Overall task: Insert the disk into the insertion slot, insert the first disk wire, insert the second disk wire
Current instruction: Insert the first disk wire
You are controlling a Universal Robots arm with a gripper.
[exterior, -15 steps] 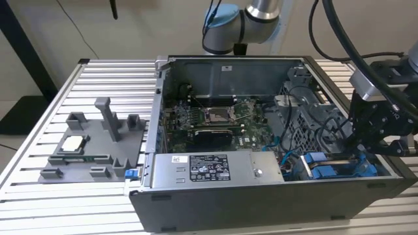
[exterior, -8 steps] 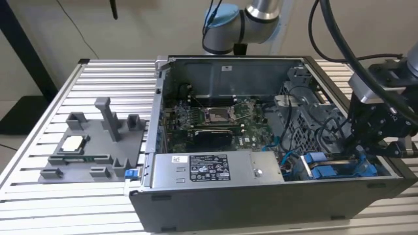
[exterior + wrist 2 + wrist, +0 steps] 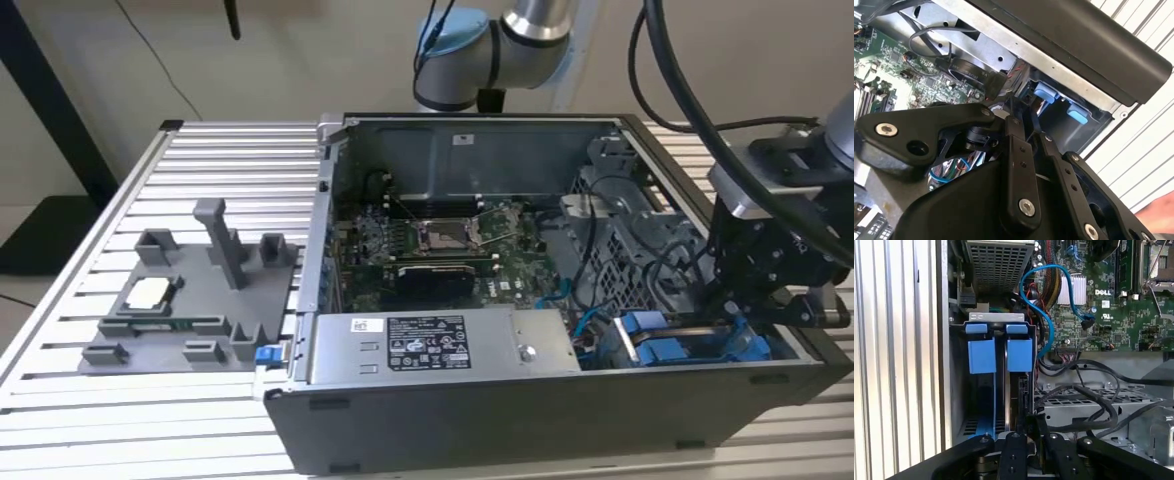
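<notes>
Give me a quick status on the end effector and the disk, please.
End effector low, directly over the disk. Disk in insertion slot, beside second blue carrier. Black cables close alongside.

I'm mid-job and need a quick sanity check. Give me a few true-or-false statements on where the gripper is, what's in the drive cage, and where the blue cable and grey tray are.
1. The computer case is open, with the motherboard exposed. True.
2. The gripper hangs over the grey fixture tray. False: it is at the drive cage, at the exterior view's right end of the case.
3. Two blue carrier fronts sit side by side in the drive cage. True.
4. The blue cable lies out on the slatted table. False: it loops inside the case, beside the cage.
5. The fixture tray is inside the case. False: it is on the table, to the exterior view's left of the case.
</notes>
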